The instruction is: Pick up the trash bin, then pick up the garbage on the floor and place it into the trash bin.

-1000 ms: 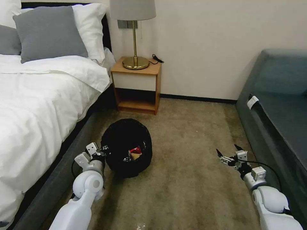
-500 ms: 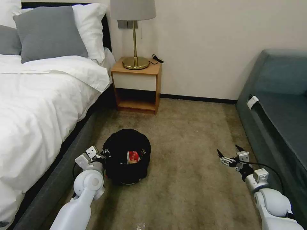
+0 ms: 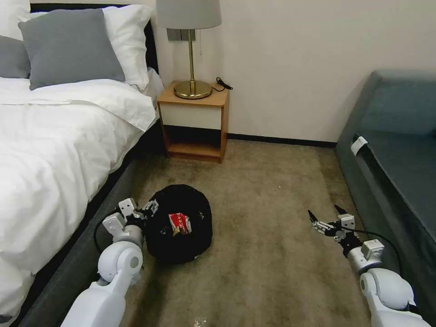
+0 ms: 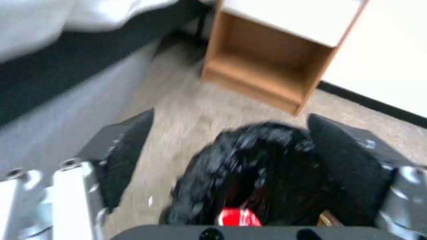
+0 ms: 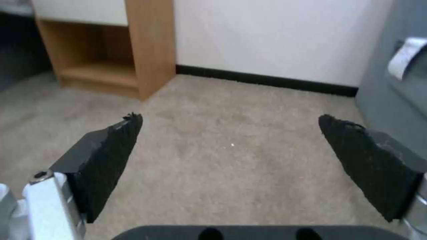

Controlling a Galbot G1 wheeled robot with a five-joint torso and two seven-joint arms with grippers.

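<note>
Bin [image 3: 181, 247]: crinkly black plastic liner, slightly glossy. Wrapper [image 3: 179, 222] inside: shiny red-and-white foil or plastic. Left gripper [image 4: 231, 160] pads [image 4: 126, 156]: matt black, rough texture; frame bare metal. Right gripper [image 5: 231, 146] pads [image 5: 111, 156] same, edges frayed. Carpet [image 3: 272, 254]: beige short pile, matt. Nightstand [image 3: 195, 122], upper centre: smooth wood. Lamp base [image 3: 193, 89]: polished brass.

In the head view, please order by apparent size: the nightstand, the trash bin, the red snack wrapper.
1. nightstand
2. trash bin, nearly as large, but nearer the camera, so true ranking is unsure
3. red snack wrapper
</note>
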